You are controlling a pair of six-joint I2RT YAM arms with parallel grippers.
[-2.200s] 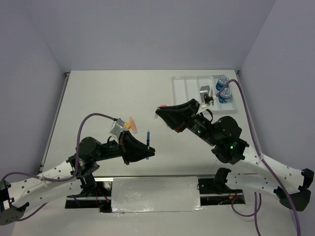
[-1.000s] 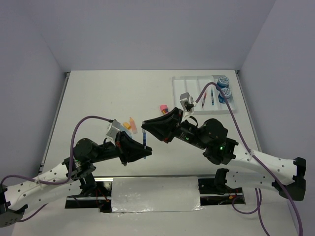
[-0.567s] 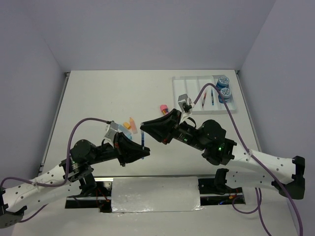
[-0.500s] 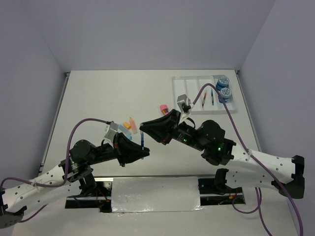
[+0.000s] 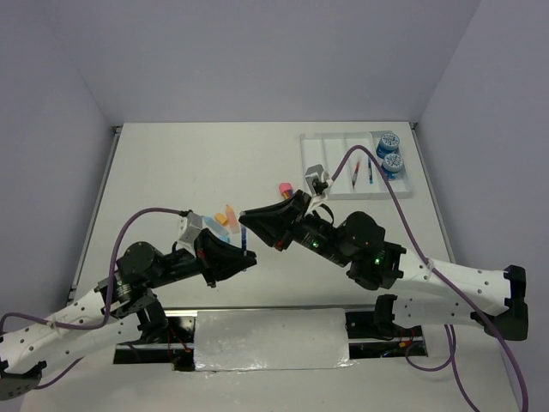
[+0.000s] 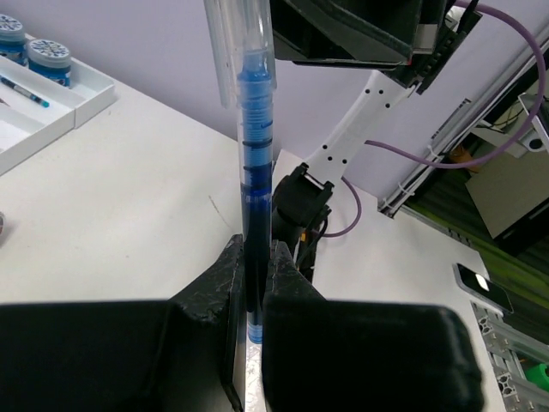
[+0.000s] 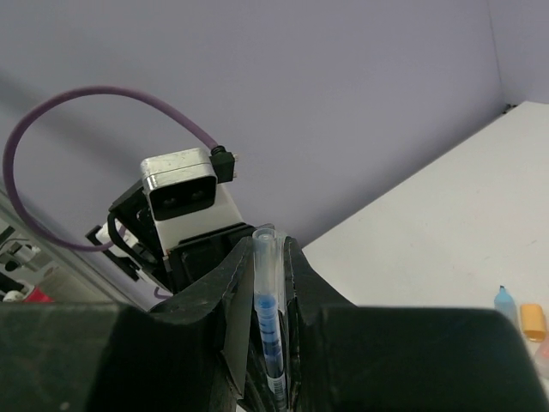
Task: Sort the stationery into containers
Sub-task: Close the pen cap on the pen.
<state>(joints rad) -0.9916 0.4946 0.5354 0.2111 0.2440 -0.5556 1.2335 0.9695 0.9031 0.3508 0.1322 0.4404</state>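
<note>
Stationery was spread over three places, and one piece of it, a clear-barrelled blue pen [image 5: 246, 242], was held off the worktop [image 5: 171, 163] near its middle, between the two arms. The blue pen stood roughly upright. Its lower end was clamped between the narrow fingers of the left end effector [image 6: 255, 266], and its upper end was pinched in the right end effector [image 7: 268, 253], which was likewise closed to a narrow gap around the barrel. The two end effectors held the pen at different heights.

Just beside the left end effector, on the worktop, an orange marker [image 5: 226, 213] and a light-blue marker [image 5: 220, 230] lay close together. A pink piece [image 5: 284, 187] lay a little farther back, near the right arm's wrist.

At the far right corner sat the white tray [image 5: 319, 156]. Two blue jars with patterned lids [image 5: 390, 150] were stacked one behind the other in its rightmost compartment. To their left a red pen [image 5: 355, 172] and a dark thin pen [image 5: 370, 172] lay lengthwise; whether they shared one compartment could not be told.
</note>
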